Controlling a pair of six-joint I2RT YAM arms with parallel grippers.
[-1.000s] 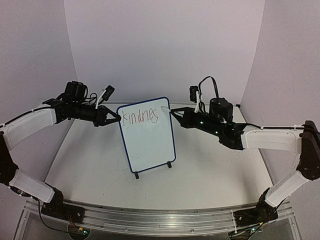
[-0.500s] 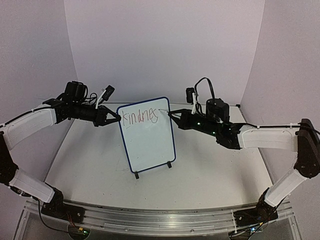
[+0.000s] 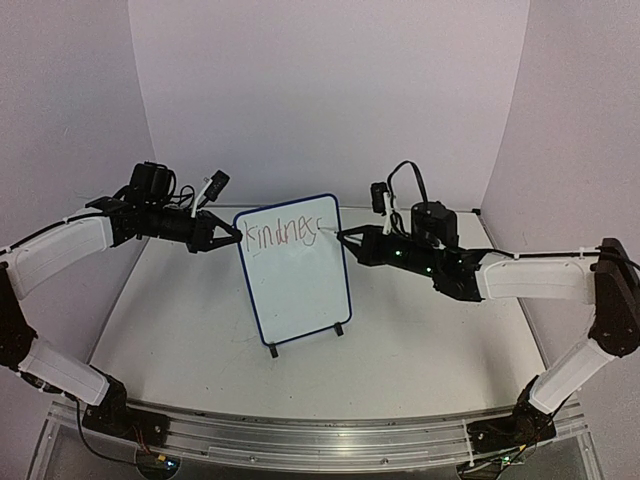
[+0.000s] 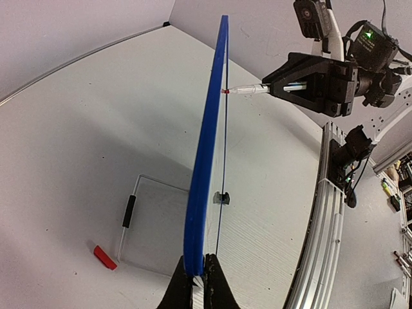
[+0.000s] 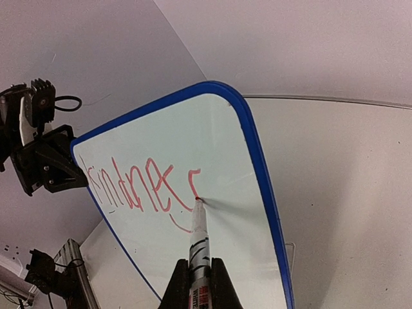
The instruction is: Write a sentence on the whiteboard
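Note:
The whiteboard (image 3: 295,280) stands upright on two black feet in the middle of the table. Its blue frame shows edge-on in the left wrist view (image 4: 206,161). My left gripper (image 3: 236,239) is shut on the board's upper left edge (image 4: 196,267). My right gripper (image 3: 352,243) is shut on a red marker (image 5: 198,248). The marker tip touches the board's upper right part. The sentence (image 3: 284,233) is red writing along the top, reading "kindnes" with the top of another letter begun (image 5: 145,187).
A red marker cap (image 4: 105,257) and a bent wire stand with a black sleeve (image 4: 129,210) lie on the table behind the board. An aluminium rail (image 3: 300,435) runs along the near edge. Walls enclose the back and sides.
My right gripper has moved left toward the board and drawn a new curved stroke after "kindnes". The left gripper and the board have not moved.

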